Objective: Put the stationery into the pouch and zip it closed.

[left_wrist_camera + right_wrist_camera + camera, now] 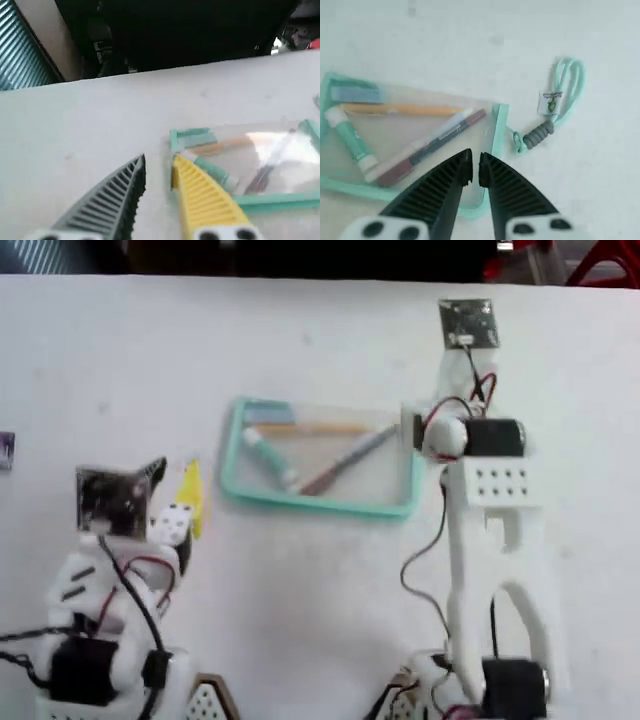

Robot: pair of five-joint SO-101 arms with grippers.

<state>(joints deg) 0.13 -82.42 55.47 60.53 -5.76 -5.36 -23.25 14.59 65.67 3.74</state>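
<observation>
A clear pouch with a teal rim lies flat in the middle of the table. Inside it are an orange pencil, a dark pen, a green glue stick and a blue eraser. My right gripper hangs at the pouch's right end, its black fingers almost together with nothing seen between them. A teal cord with a grey coil trails from that end. My left gripper stands open just left of the pouch, yellow finger nearest it.
White tabletop runs wide on every side of the pouch. A small dark object sits at the table's left edge. The table's far edge borders a dark room. Both arm bases stand at the near edge.
</observation>
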